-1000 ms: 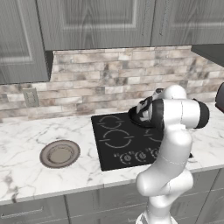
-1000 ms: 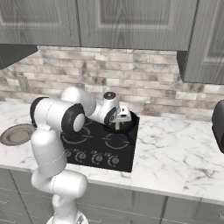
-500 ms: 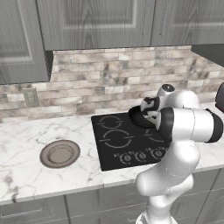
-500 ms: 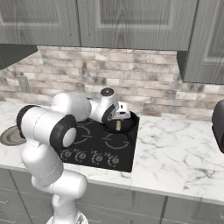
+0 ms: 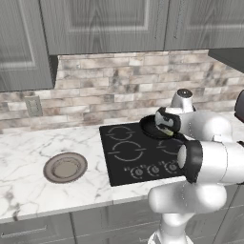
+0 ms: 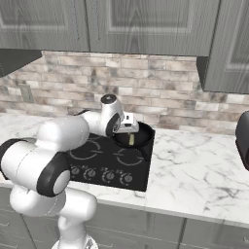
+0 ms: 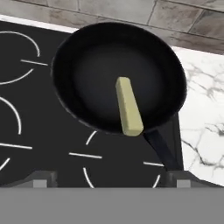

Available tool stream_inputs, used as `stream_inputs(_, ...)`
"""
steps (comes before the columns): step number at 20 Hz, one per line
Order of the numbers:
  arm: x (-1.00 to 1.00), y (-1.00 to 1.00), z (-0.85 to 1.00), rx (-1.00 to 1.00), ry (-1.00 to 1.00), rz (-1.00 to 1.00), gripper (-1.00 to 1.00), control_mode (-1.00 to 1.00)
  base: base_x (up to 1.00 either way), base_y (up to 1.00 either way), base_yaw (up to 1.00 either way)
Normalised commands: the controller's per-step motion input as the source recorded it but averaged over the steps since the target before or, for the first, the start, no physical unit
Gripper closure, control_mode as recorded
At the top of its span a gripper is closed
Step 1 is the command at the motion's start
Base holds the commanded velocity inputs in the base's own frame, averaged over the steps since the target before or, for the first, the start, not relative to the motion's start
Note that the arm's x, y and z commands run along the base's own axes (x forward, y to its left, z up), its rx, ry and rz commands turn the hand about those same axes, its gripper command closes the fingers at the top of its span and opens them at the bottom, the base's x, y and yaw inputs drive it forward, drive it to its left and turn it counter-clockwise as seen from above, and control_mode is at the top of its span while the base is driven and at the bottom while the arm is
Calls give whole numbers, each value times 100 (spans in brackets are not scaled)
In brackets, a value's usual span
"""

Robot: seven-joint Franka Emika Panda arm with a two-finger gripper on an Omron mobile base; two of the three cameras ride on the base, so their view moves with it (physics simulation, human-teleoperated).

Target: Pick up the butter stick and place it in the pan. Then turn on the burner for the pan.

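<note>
Butter stick (image 7: pixel 128 106) leaning at a slant inside pan (image 7: pixel 87 65), one end up on the rim nearest the handle, touching no finger. Pan on the back right ring of the cooktop (image 5: pixel 125 155). Tool (image 7: pixel 110 178) above the pan, fingers spread wide, gripping nothing.

Light is even and diffuse across all three rendered views, with no clear source and only faint shadows. The round black frying pan (image 7: pixel 118 76) reads nearly featureless inside, while the pale yellow-olive butter bar (image 7: pixel 128 106) stands out cleanly. Both base views look slightly soft; edges show no bending.
</note>
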Motion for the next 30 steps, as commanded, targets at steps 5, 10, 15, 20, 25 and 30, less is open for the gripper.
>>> stream_inputs(5,-50,0,43,0,24,-11,-100,-100,0,0,0)
stream_inputs(10,-54,8,7,0,20,-7,-100,-100,0,0,0)
stream_inputs(15,-58,19,-14,0,5,0,-100,-100,0,0,0)
stream_inputs(20,-33,7,-25,0,5,0,-100,-100,0,0,0)
stream_inputs(25,-24,0,-32,2,1,1,-100,-100,0,0,0)
stream_inputs(30,-9,0,-20,6,0,2,-100,-100,0,0,0)
